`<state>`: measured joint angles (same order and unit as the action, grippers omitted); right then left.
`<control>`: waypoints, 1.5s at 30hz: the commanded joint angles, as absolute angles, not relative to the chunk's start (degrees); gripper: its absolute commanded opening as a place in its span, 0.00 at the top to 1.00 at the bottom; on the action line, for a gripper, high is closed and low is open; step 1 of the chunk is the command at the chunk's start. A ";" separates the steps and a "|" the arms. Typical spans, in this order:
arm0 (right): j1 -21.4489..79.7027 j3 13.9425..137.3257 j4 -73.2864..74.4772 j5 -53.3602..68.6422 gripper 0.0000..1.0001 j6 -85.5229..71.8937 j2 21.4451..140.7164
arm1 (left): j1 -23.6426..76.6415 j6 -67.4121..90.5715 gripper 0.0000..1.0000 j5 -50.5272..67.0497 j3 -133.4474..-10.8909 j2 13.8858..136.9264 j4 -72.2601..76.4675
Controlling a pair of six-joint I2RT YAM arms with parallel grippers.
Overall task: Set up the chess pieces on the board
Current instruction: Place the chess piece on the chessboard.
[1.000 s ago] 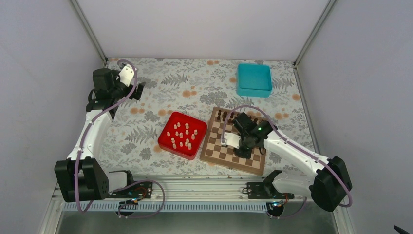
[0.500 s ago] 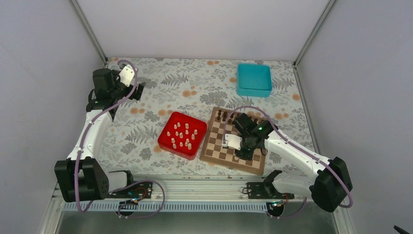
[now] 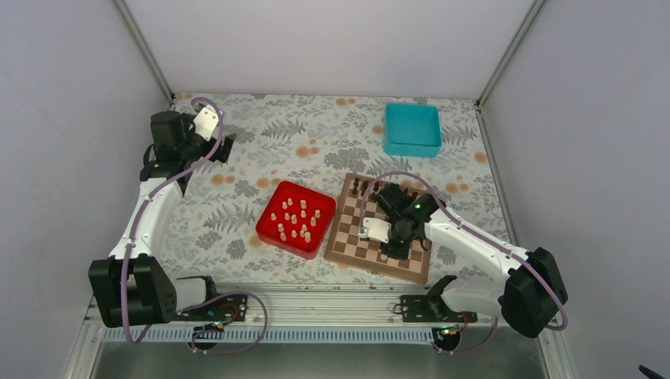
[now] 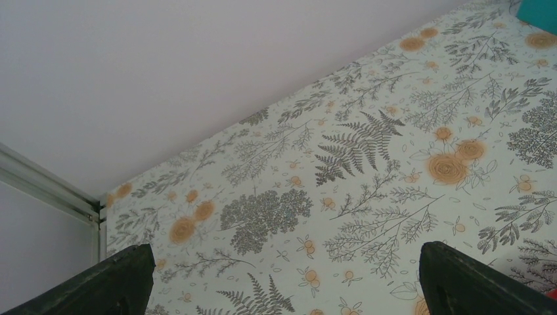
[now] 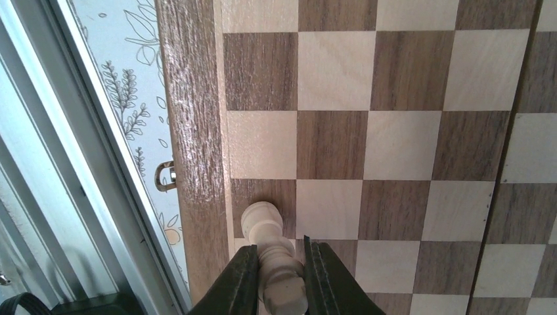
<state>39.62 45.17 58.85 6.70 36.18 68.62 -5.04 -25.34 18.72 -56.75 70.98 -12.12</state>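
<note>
At far left the left end effector (image 3: pixel 223 148) hangs over the flowered worktop (image 4: pixel 368 164) with its fingers wide apart and nothing between them. Toward the middle, pale chess pieces (image 3: pixel 296 219) stand clustered in the red tray (image 3: pixel 286 186), just beside the board (image 3: pixel 348 237). Over the board's near edge, the right end effector (image 5: pixel 279 269) is clamped on one pale piece (image 5: pixel 263 220), above a dark square next to the border. Dark pieces (image 3: pixel 359 188) line the board's far edge. A teal box (image 3: pixel 412 129) sits beyond.
</note>
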 commanded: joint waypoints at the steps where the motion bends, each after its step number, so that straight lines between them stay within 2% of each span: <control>1: 39.54 43.69 57.64 4.57 0.90 36.08 68.65 | -5.27 -26.37 0.00 20.04 -56.20 71.26 -11.60; 5: 39.55 43.66 57.60 5.22 0.87 36.49 68.16 | -5.27 -26.54 0.00 20.13 -56.23 71.43 -11.60; 18: 39.64 43.99 57.36 6.77 0.91 37.28 68.64 | -5.27 -26.98 0.00 19.73 -55.73 71.03 -11.44; 28: 39.81 43.03 56.53 6.06 0.89 37.40 68.98 | -5.27 -27.12 0.00 19.87 -55.63 71.14 -11.50; 45: 39.81 47.16 60.66 11.25 0.49 38.77 65.93 | -5.27 -27.94 0.00 20.24 -55.94 71.63 -12.03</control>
